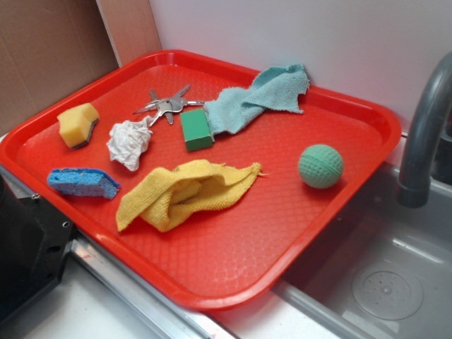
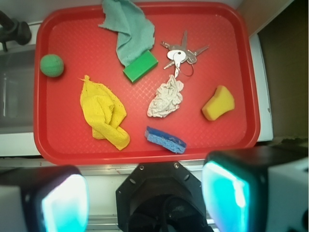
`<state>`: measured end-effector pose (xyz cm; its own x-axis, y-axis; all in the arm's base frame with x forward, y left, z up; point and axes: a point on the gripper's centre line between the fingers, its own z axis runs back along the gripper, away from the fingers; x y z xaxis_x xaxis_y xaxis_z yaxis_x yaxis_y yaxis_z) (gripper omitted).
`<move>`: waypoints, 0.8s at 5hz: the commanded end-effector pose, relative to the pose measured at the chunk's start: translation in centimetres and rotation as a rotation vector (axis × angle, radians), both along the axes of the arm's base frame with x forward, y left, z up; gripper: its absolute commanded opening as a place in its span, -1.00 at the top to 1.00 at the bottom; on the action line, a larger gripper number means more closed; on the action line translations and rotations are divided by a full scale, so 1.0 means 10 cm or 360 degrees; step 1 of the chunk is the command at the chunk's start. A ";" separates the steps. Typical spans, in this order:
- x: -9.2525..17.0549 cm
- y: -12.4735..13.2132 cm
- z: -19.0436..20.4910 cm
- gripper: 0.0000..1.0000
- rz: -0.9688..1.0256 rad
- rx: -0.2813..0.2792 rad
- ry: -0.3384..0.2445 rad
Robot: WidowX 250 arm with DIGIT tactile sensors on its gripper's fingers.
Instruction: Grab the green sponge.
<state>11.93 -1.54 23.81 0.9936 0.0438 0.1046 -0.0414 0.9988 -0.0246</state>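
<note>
The green sponge (image 1: 195, 130) is a small solid-green block lying on the red tray (image 1: 282, 212), between the keys and the teal cloth, whose end touches it. In the wrist view the green sponge (image 2: 140, 66) lies in the upper middle of the tray (image 2: 67, 38). My gripper (image 2: 145, 198) is open and empty, its two cyan-padded fingers (image 2: 63, 203) wide apart. It is high above the tray's near edge, well away from the sponge. It does not show in the exterior view.
On the tray lie keys (image 1: 168, 104), a teal cloth (image 1: 261, 99), crumpled paper (image 1: 129, 143), a yellow sponge (image 1: 78, 124), a blue sponge (image 1: 83, 182), a yellow cloth (image 1: 187, 191) and a green ball (image 1: 320, 166). A grey faucet (image 1: 424, 134) and sink (image 1: 381, 282) are at right.
</note>
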 end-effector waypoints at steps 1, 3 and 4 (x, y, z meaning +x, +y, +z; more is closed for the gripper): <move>0.70 0.80 -0.72 -1.00 0.0761 0.0217 0.0124; 0.52 1.31 -1.18 -1.00 0.1540 0.0060 -0.0052; 0.38 1.36 -1.24 -1.00 0.1516 -0.0002 -0.0113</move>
